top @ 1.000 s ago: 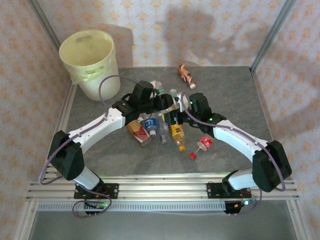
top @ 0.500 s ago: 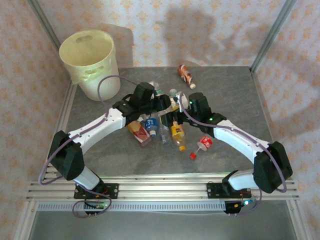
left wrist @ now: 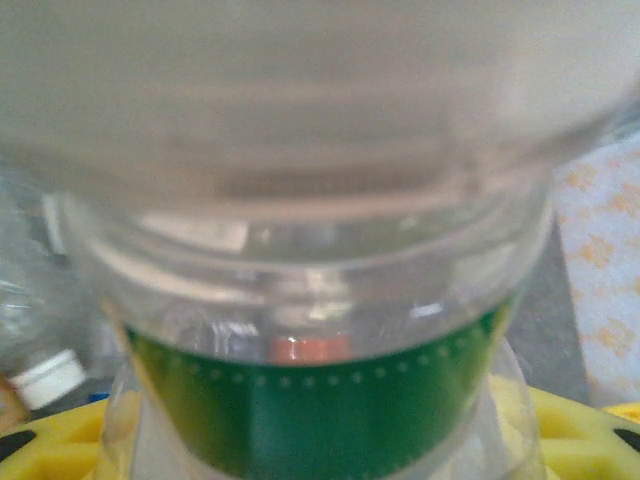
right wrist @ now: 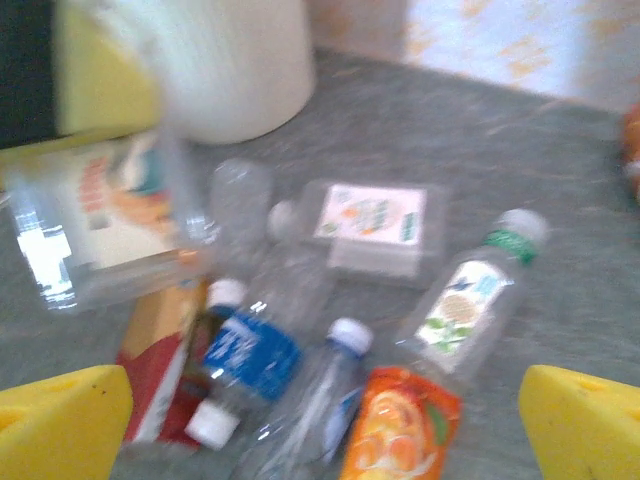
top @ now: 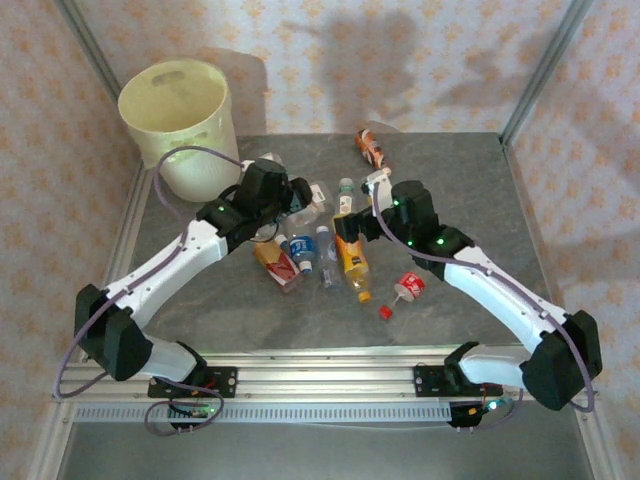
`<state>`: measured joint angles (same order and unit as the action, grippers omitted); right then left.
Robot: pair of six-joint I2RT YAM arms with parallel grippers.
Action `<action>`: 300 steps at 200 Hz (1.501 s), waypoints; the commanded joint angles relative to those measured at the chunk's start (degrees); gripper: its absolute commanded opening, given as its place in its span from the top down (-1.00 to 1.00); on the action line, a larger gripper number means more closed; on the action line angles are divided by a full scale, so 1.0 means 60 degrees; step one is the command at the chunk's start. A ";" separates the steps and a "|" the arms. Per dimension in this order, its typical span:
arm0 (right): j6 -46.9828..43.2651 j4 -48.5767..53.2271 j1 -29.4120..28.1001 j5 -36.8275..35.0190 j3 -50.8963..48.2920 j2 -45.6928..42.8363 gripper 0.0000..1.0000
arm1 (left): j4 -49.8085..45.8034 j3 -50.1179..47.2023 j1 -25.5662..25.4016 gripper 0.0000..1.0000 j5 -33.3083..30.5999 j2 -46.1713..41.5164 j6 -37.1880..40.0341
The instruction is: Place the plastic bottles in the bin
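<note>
Grey tabletop (top: 450, 200) carries one bin (top: 185, 125) at its far-left corner and about eight loose bottles (top: 353, 262). Left gripper (top: 298, 195) clamps one green-labelled bottle (left wrist: 320, 400). Right gripper (right wrist: 322, 415) hangs above the pile, fingers spread wide.

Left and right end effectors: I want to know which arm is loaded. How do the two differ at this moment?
The left end effector is shut on a green-labelled bottle; the right end effector is open and holds nothing. The left one sits close to the bin, while the right one hangs over the loose bottles on the table. Both have yellow fingers.
</note>
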<state>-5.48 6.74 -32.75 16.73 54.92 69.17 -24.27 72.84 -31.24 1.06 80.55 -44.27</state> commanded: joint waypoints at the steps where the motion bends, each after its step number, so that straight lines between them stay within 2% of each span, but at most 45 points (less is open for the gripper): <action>1: 0.1674 -0.1367 -0.0020 -0.3257 -0.0679 -0.0452 -0.98 | -0.0833 0.0395 0.0400 -0.17 -0.1097 -0.0592 0.0487; 14: 0.2175 -0.1498 -0.0006 -0.4257 -0.0843 -0.0469 -0.98 | -0.1120 0.0556 0.0716 -0.17 -0.1308 -0.0777 0.0737; 26: 0.2228 -0.1363 -0.0014 -0.4563 -0.0834 -0.0472 -0.98 | -0.1364 0.0772 0.0989 -0.17 -0.1580 -0.0946 0.1101; 68: 0.1915 -0.1394 -0.0009 -0.4678 -0.0986 -0.0606 -0.98 | -0.0837 0.1421 0.1722 -0.21 -0.2594 -0.1557 0.3227; 105: 0.1937 -0.1413 -0.0005 -0.4779 -0.0935 -0.0600 -0.98 | 0.0401 0.2011 0.2289 -0.20 -0.3547 -0.1540 0.4582; 155: 0.1808 -0.1244 -0.0005 -0.4635 -0.0963 -0.0804 -0.99 | 0.2493 0.2581 0.3620 -0.24 -0.3702 -0.0332 0.5388; 193: 0.1630 -0.1007 -0.0017 -0.4557 -0.1006 -0.1059 -0.98 | 0.2523 0.3996 0.4747 -0.24 -0.3259 0.1123 0.5034; 217: 0.1610 -0.0970 -0.0010 -0.4579 -0.1067 -0.1163 -0.98 | 0.2974 0.4286 0.5164 -0.24 -0.3289 0.2105 0.5136; 236: 0.1570 -0.0652 -0.0009 -0.4354 -0.0929 -0.1147 -0.98 | 0.2076 0.5360 0.5545 -0.24 -0.3080 0.3010 0.4716; 263: 0.1503 -0.0190 -0.0017 -0.4204 -0.0765 -0.1113 -0.99 | 0.0441 0.7341 0.6046 -0.26 -0.2234 0.4425 0.4265; 300: 0.1664 0.0274 0.0007 -0.3979 -0.0505 -0.1204 -0.98 | -0.2713 1.1529 0.6570 -0.28 -0.0355 0.7172 0.5196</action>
<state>4.27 5.10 -32.71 -8.54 49.43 63.26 -24.64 126.80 6.26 -9.87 115.79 -16.16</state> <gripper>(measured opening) 0.993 0.640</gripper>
